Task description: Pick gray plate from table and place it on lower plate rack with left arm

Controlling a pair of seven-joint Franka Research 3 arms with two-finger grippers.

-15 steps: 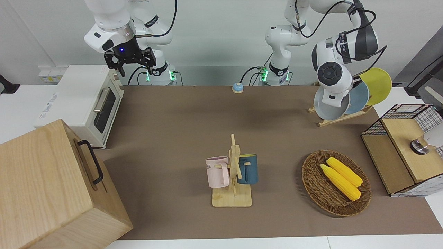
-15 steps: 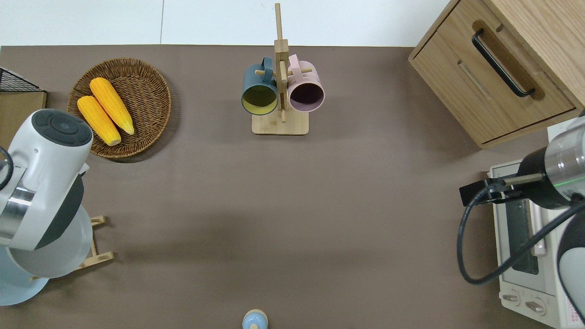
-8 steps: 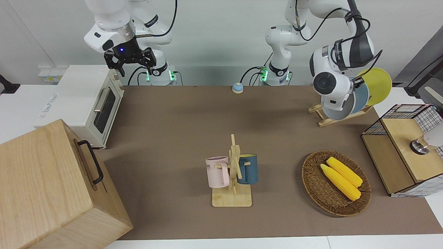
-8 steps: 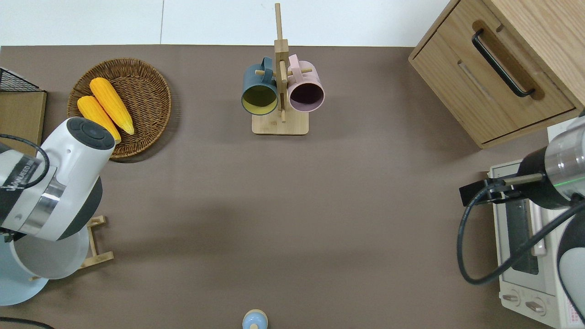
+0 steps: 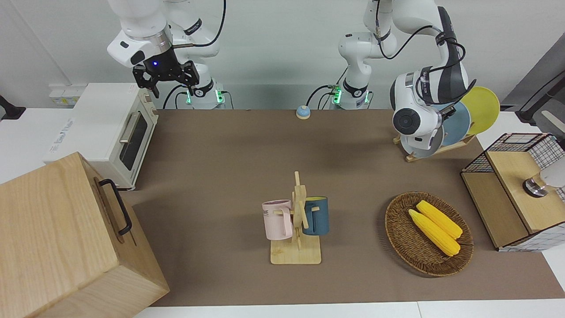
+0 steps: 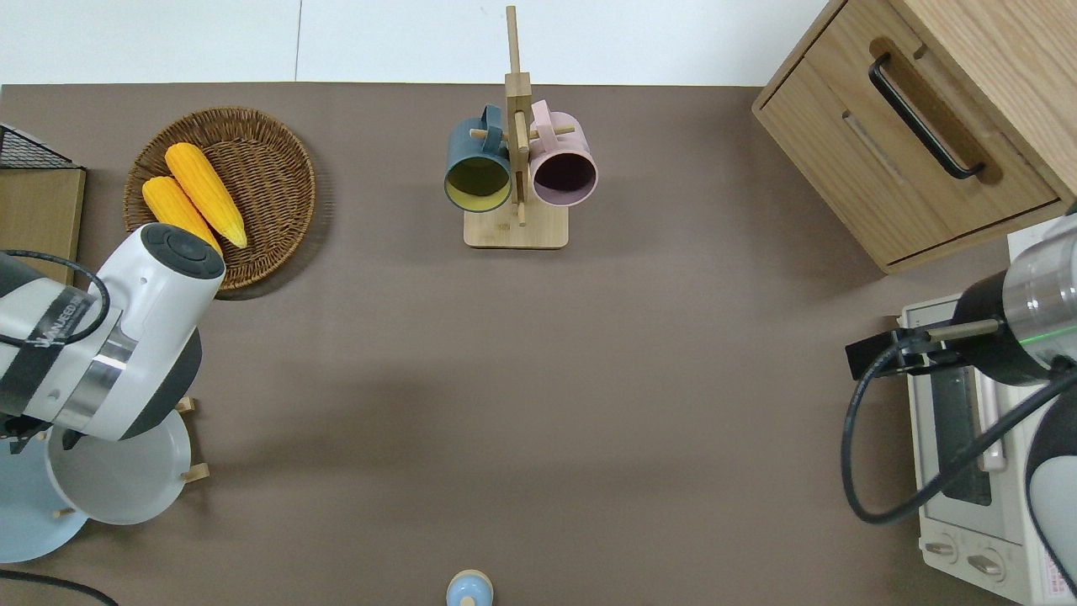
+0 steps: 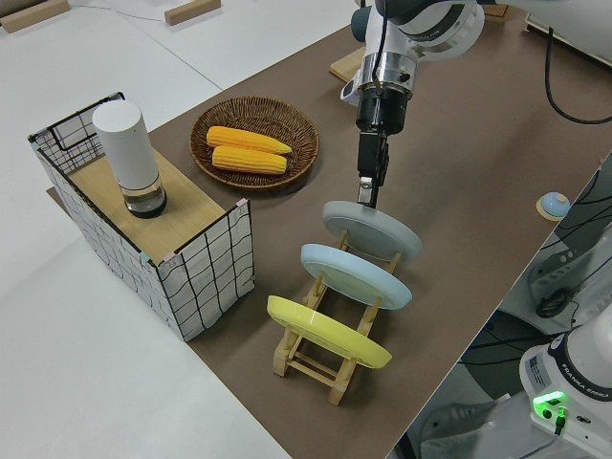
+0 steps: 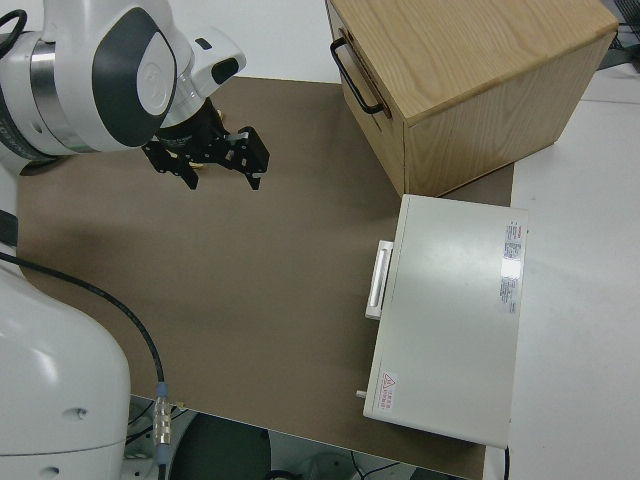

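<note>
The gray plate (image 7: 373,228) leans in the slot of the lower plate rack (image 7: 330,368) that lies farthest from the robots, at the left arm's end of the table (image 5: 229,168). My left gripper (image 7: 368,191) is shut on the plate's upper rim. In the front view the arm hides most of the plate (image 5: 423,148); the overhead view shows it (image 6: 126,475) under the wrist. The right arm is parked with its gripper (image 8: 205,170) open.
A blue plate (image 7: 356,275) and a yellow plate (image 7: 330,333) fill the rack's other slots. A woven basket (image 5: 428,232) with two corn cobs, a wire crate (image 5: 516,185), a mug stand (image 5: 296,221), a toaster oven (image 5: 106,128) and a wooden cabinet (image 5: 66,238) stand around.
My left arm has lowered the gray plate into the rack slot beside the blue plate. The wrist has swung toward the table's middle. The right arm has not moved.
</note>
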